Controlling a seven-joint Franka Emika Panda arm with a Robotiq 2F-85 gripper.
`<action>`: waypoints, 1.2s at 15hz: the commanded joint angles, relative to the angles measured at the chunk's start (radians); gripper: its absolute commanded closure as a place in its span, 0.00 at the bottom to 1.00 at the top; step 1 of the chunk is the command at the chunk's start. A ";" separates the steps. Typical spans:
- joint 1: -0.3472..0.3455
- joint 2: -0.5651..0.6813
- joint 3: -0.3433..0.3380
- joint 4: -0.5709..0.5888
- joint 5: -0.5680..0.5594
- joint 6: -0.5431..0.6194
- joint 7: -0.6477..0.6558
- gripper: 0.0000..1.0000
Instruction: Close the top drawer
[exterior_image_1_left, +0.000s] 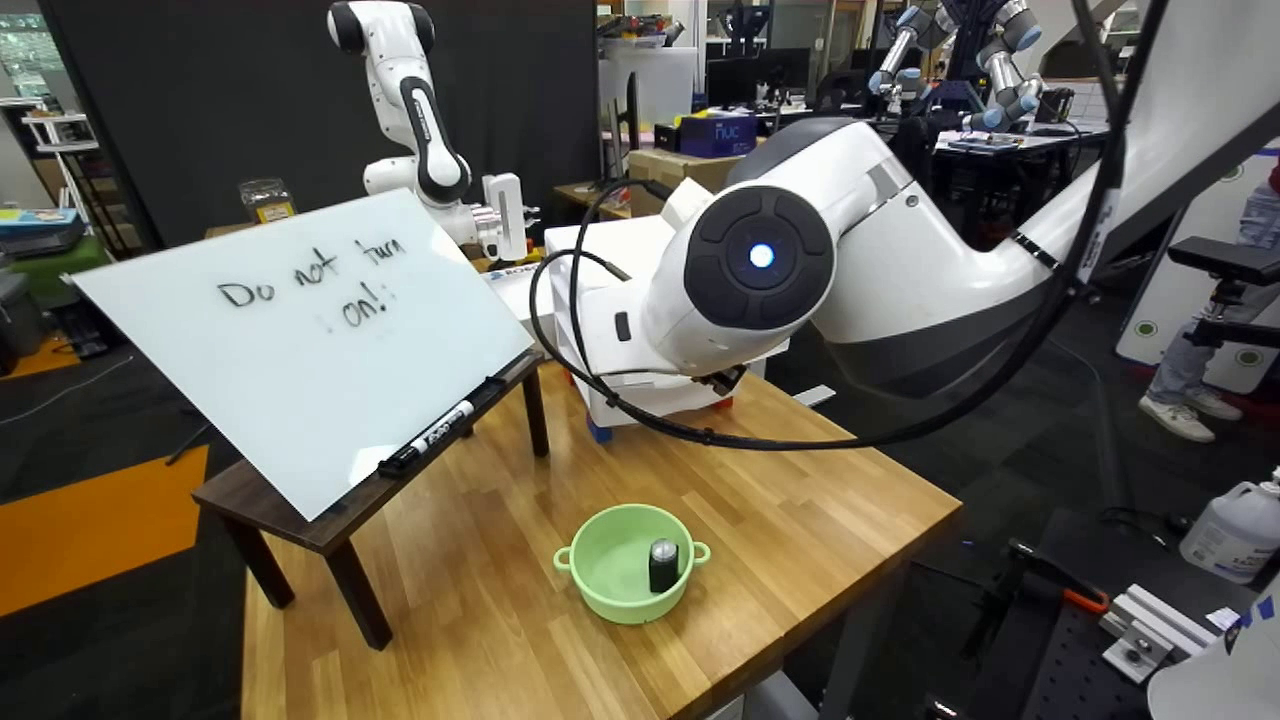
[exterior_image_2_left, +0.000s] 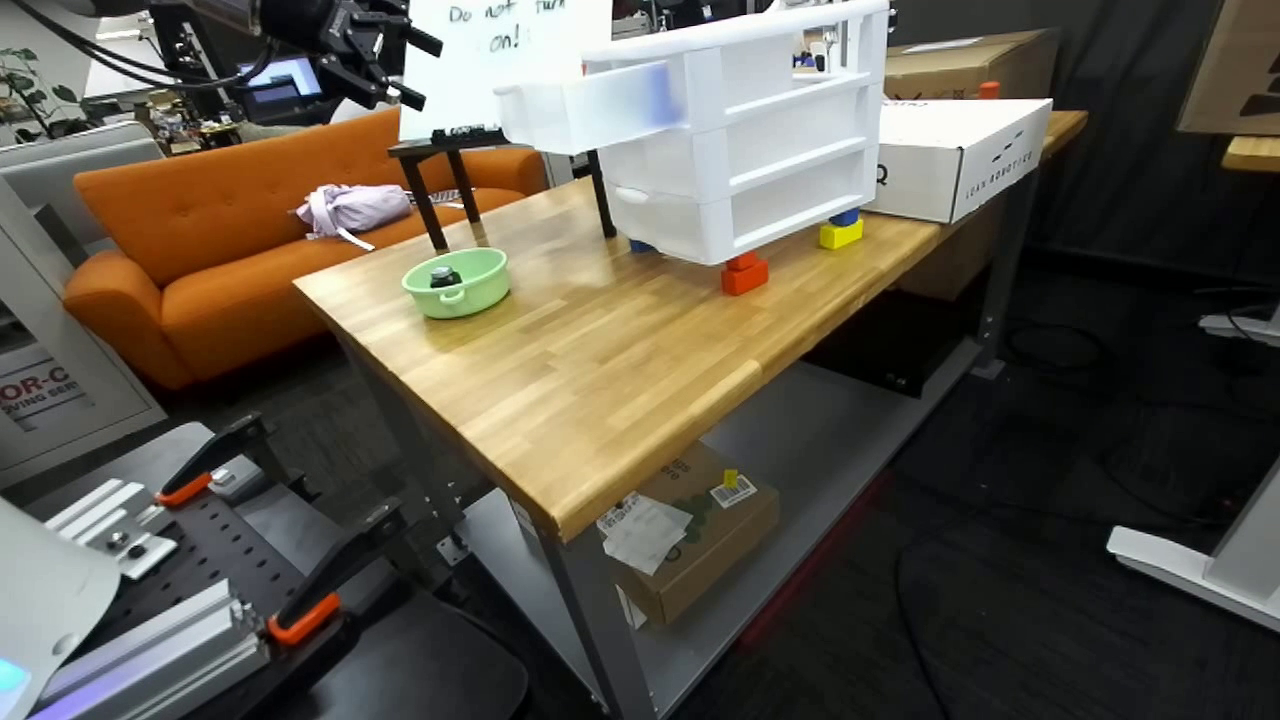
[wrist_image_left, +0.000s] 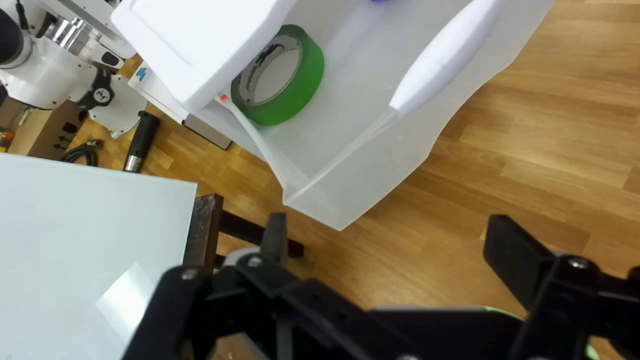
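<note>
1. At the upper part of the white unit (exterior_image_2_left: 800, 165), the top drawer (exterior_image_2_left: 585, 110) stands pulled out well beyond the frame, so I judge that closing remains to be done.
2. The gripper (exterior_image_2_left: 421, 70) is apart from the drawer's front; its jaws are released and wide apart, with nothing between them.
3. With jaws so wide, one could pass over the rim and enter the drawer instead of pressing its front; too high an approach would cause this.
4. If the push comes only at one corner, the drawer may turn askew and jam.
5. The unit seems to stand on small blocks (exterior_image_2_left: 745, 278); too strong a push could slide it off them.
6. The whiteboard (wrist_image_left: 80, 235) looks near the gripper in the wrist view; a wide sideways move could knock it.
7. Inside the top drawer is a green tape (wrist_image_left: 307, 77), which may slide if the push is sudden, and something blue (wrist_image_left: 381, 0), mostly cut off.
8. The bowl (exterior_image_1_left: 622, 612) contains a black object (exterior_image_1_left: 663, 575) with a grey top; the contents of the lower drawer (exterior_image_2_left: 660, 230) I cannot tell.
</note>
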 joint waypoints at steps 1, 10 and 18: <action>-0.015 0.006 -0.007 0.007 -0.071 0.079 0.081 0.00; -0.028 -0.034 -0.024 -0.043 -0.283 0.117 0.413 0.00; -0.023 -0.086 -0.024 -0.151 -0.377 0.048 0.580 0.00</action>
